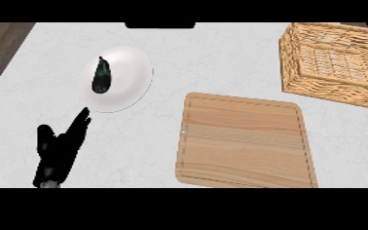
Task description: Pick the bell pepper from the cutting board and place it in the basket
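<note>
The wooden cutting board (244,141) lies bare at the lower middle right of the counter. No bell pepper shows anywhere in the head view. The wicker basket (327,63) stands at the upper right, partly cut off by the view's edge, and what shows of its inside holds no visible object. My left hand (61,151) rests open at the lower left, fingers straight and pointing up toward the white plate. My right hand is out of view.
A white plate (126,85) sits at the upper left of the counter with a dark eggplant (101,76) lying on it. The counter's dark edge shows at the far upper left corner.
</note>
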